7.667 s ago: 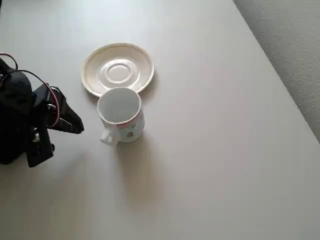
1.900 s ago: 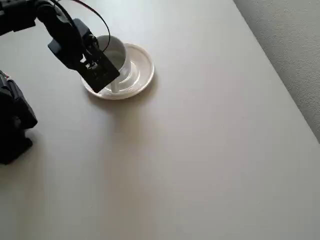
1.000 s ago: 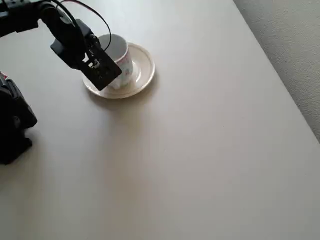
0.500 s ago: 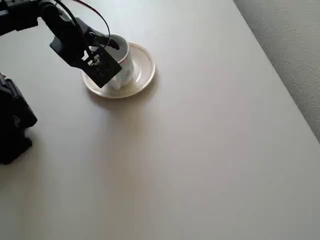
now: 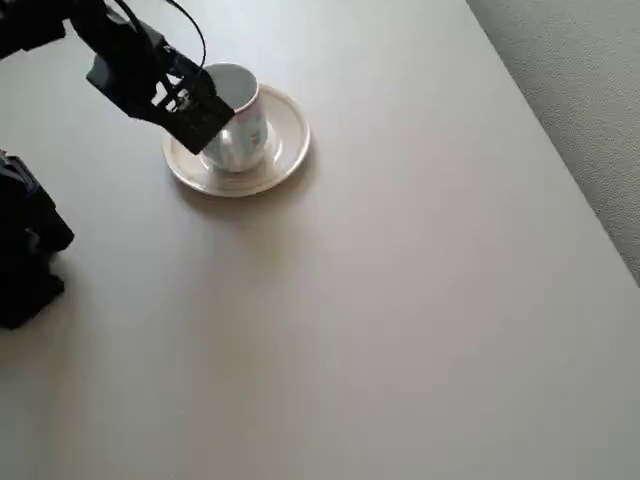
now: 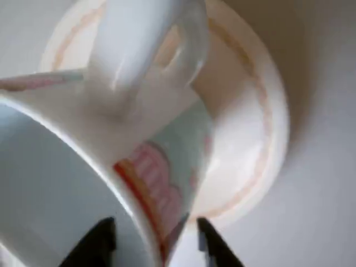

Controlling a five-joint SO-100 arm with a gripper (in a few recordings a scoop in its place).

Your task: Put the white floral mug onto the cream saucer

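Overhead view: mug (image 5: 238, 128) standing on saucer (image 5: 283, 145), upper left of frame, apparently upright. Wrist view: jaws straddle the mug's rim wall, one tip inside, one outside; a small gap shows, looks released. Placement step seems near done. Next: lift gripper (image 5: 190, 110) straight clear without nudging. Counter (image 5: 400, 300) around.

Overhead view looks straight down, far off; wrist view close-up; both share saucer (image 5: 283, 140) (image 6: 253, 139).
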